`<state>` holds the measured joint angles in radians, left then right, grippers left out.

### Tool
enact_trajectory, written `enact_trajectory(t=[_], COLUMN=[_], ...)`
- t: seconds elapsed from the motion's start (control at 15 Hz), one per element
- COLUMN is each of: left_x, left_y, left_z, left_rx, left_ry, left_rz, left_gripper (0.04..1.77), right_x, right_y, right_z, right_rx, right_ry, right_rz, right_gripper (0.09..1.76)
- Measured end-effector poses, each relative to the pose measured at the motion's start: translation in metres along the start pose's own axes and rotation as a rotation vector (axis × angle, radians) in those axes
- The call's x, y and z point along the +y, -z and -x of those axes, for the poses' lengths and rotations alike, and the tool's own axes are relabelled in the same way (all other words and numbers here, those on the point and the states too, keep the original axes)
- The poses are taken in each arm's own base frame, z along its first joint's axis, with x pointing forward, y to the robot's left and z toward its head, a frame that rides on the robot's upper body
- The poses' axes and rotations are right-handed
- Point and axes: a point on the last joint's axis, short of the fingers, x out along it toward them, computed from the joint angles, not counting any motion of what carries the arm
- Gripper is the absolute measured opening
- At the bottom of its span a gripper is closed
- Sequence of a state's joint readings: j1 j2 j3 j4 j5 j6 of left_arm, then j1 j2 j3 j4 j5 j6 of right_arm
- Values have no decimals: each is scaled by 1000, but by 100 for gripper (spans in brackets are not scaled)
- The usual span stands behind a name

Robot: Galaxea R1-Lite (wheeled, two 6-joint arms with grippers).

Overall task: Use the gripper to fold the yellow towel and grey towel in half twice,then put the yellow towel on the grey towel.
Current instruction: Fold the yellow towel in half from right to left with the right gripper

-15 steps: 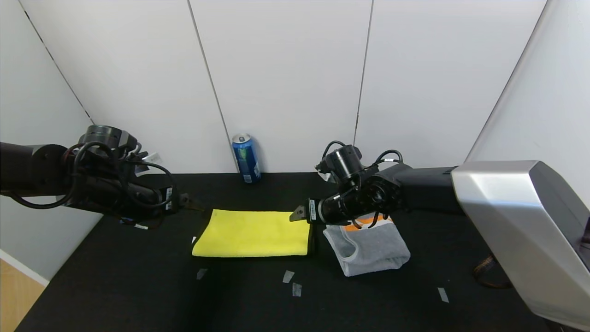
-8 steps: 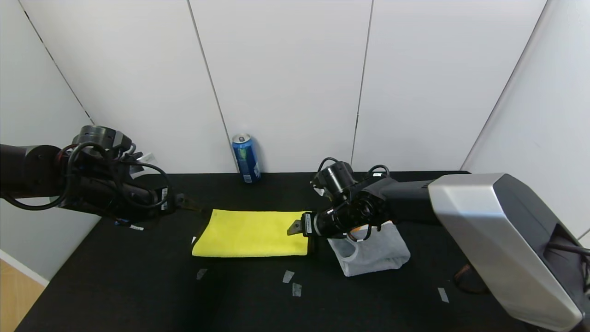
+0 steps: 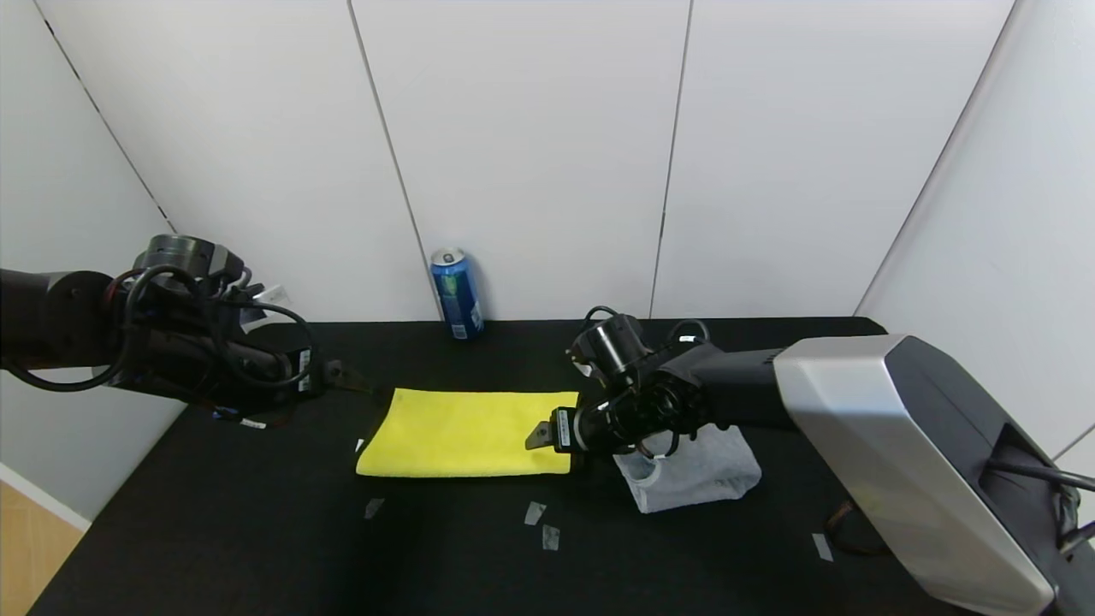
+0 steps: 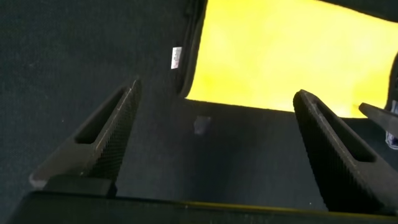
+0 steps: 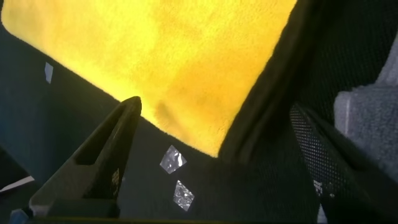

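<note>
The yellow towel (image 3: 466,432) lies folded into a long rectangle mid-table, with its white tag (image 3: 360,445) at its left end. The grey towel (image 3: 701,475) lies folded to its right, its far part hidden under my right arm. My right gripper (image 3: 539,435) is open, low over the yellow towel's near right corner. In the right wrist view its jaws (image 5: 216,107) straddle that corner and the black trim (image 5: 280,81), with the grey towel (image 5: 367,118) beside. My left gripper (image 3: 359,381) is open, just off the towel's far left corner. The left wrist view (image 4: 217,90) shows the yellow towel (image 4: 292,56) ahead.
A blue drink can (image 3: 456,293) stands at the back by the wall. Small tape pieces (image 3: 535,513) lie on the black table in front of the towels. The table's left edge drops off near my left arm. White wall panels close the back.
My right gripper has come down over the yellow towel's near right corner. My left arm has barely shifted.
</note>
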<state>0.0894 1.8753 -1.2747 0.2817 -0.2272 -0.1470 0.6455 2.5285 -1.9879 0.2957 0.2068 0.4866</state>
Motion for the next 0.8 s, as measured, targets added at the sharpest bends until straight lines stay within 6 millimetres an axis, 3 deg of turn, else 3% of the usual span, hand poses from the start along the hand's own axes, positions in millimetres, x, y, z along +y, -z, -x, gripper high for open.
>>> enact_trajectory(t=[0.4, 0.6, 0.8], left_x=[3, 6, 6], left_y=[0, 0, 0], left_z=[-1, -2, -2], left_rx=[-1, -1, -1], left_ry=[-6, -10, -10], left_rz=[5, 8, 8], left_gripper=[171, 172, 172], right_x=[0, -3, -4], right_y=[1, 3, 4], right_z=[-6, -11, -13], right_rx=[-2, 2, 4], right_ry=[-15, -25, -24], right_rz=[3, 3, 2], right_gripper=[170, 120, 85])
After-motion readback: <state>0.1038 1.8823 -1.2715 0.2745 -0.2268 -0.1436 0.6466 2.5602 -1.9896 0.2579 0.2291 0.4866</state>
